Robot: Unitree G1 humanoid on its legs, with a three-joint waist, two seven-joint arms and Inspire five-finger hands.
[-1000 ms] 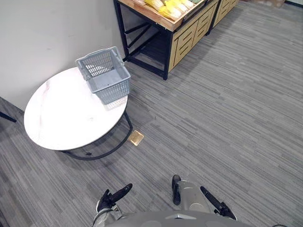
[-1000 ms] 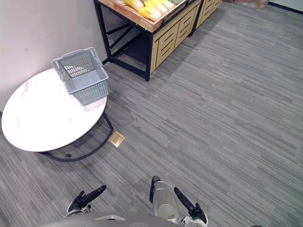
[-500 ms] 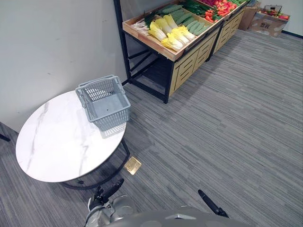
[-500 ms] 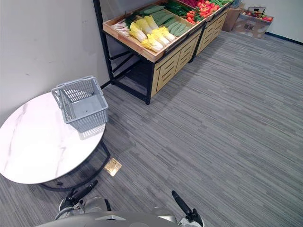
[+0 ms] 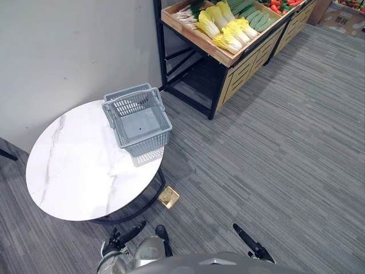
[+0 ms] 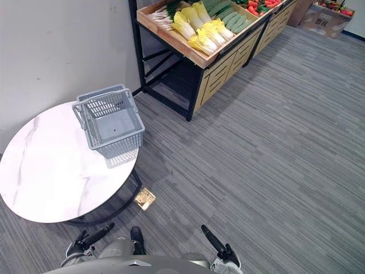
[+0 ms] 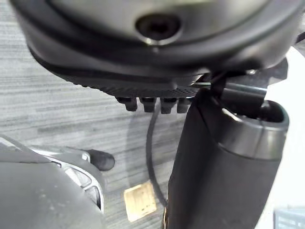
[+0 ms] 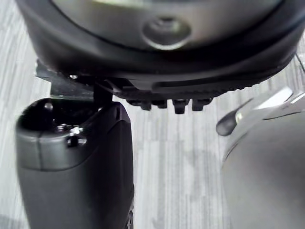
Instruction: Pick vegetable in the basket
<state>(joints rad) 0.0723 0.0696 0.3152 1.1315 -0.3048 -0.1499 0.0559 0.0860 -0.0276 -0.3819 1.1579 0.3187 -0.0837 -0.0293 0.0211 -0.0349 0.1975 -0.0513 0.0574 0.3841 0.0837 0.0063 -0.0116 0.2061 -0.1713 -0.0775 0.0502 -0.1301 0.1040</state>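
Note:
An empty grey plastic basket (image 5: 138, 121) stands at the far right edge of a round white marble table (image 5: 74, 171). Beyond it, a wooden produce stand (image 5: 228, 54) holds yellow-green leafy vegetables (image 5: 228, 31), green cucumbers (image 5: 259, 18) and red peppers (image 6: 258, 5). My left hand (image 5: 124, 238) hangs low near the table's front edge, fingers straight, holding nothing. Just as low and well right of the table, my right hand (image 5: 250, 245) is also straight-fingered and empty. Both hands are far from the basket and the vegetables.
A grey wall (image 5: 68, 51) runs behind the table. Black frame legs (image 5: 188, 74) hold up the produce stand, with drawer fronts (image 5: 251, 63) on its side. A small brass floor plate (image 5: 169, 197) sits by the table's base. A cardboard box (image 6: 322, 12) is at the far right.
The whole picture has shifted, so the camera moved: table, basket and stand now sit further right and lower. Both hands stay low and empty.

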